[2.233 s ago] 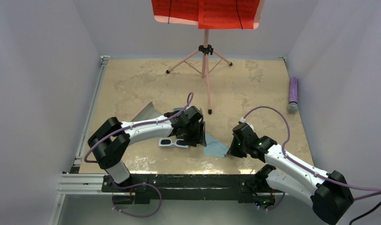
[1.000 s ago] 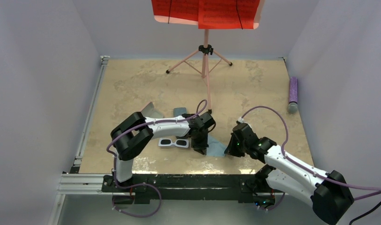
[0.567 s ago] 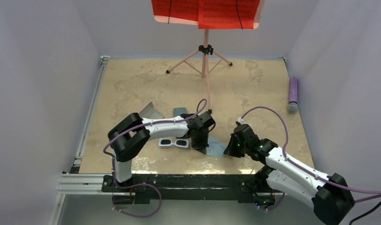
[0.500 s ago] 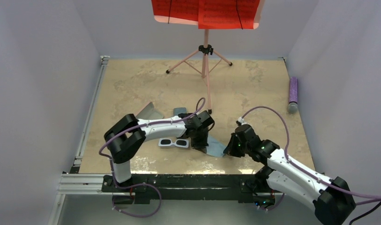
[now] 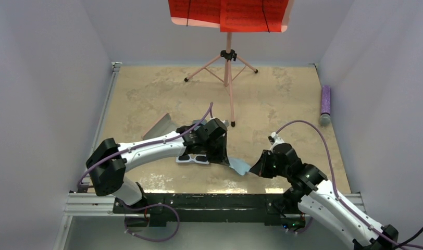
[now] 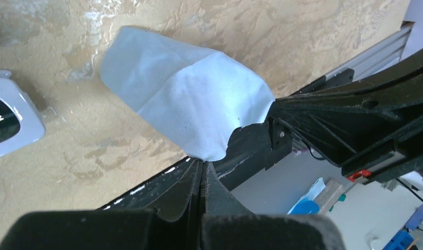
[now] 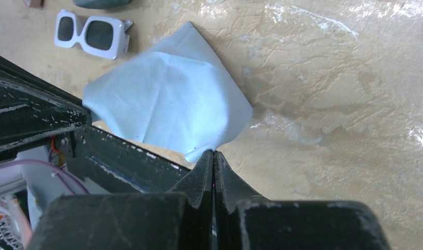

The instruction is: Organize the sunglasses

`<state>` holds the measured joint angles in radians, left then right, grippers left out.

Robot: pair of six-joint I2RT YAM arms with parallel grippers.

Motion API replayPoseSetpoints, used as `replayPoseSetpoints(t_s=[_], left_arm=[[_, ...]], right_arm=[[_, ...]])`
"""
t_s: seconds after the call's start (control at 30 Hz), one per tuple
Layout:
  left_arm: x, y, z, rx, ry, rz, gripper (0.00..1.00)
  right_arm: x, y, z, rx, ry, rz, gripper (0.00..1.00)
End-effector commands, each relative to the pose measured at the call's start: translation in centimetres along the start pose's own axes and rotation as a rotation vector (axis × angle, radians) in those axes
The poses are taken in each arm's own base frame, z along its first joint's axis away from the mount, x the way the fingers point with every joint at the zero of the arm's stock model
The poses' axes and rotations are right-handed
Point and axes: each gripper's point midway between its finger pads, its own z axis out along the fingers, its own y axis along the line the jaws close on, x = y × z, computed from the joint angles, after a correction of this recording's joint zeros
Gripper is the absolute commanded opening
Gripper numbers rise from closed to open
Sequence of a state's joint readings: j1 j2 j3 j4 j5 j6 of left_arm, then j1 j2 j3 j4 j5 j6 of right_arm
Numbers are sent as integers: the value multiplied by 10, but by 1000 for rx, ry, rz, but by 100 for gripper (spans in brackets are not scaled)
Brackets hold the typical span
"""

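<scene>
Light-blue cloth (image 7: pixel 168 99) sits at the near table edge, just past the black rail (image 5: pixel 199 200), strung between both arms. Right gripper (image 7: pixel 213 154): jaws pressed together, pinching the cloth's right-hand corner. Left gripper (image 6: pixel 203 162): jaws pressed together too, nipping the left-hand corner.

Vs one second ago we see the left arm unfolded: elbow dropped low and out to the left, wrist shifted left. Right gripper is raised a little and turned, elbow slightly further out to the right. From above, the cloth shows narrower than the flat patch it was. We can't tell how much of it is off the table (image 5: pixel 147 88).

White sunglasses (image 7: pixel 92 34) lie on the table just left of the cloth, same spot as before. The left wrist overlaps their far edge in the top view, and neither gripper touches them.

Further back: grey case (image 5: pixel 164 125) left of the left wrist, unchanged. Far end: pink stand (image 5: pixel 227 67) with red sheet (image 5: pixel 230 13), and purple cylinder (image 5: pixel 325 104) by the right wall, both unchanged.
</scene>
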<state>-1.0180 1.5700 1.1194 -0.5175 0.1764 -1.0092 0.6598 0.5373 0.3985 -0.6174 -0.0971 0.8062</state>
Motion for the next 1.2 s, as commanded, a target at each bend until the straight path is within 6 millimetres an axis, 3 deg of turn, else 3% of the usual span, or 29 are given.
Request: replayPoseSetpoints(t_s=[0.0,0.13,0.33,0.5,0.57,0.73,0.87,1.03,1.17], left_arm=[[14,-7,-21,80,17,34,0],[18,-16,-37,148,17,69,0],[17,-20,-54,197,-32,88,0],[3,-13,-37,151,-46,76,0],[-16,1,-25,79,-77,64,0],[-66,12,-2,76,-100,35,0],[-94,23,9,-22,-136,66,0],[-100,30,26,-69,-97,90,0],[-98,40,35,-96,-72,77,0]], right_arm=[[0,22,-24,-98,17,-26,0],[10,51,-41,-250,82,-24,0],[-1,51,-52,-223,27,19,0],[-12,42,-32,-131,8,43,0],[-26,37,-21,-86,-43,42,0],[-60,44,4,-49,-127,26,0],[-76,31,21,36,-143,43,0],[-91,25,28,65,-174,38,0],[-91,15,35,92,-141,32,0]])
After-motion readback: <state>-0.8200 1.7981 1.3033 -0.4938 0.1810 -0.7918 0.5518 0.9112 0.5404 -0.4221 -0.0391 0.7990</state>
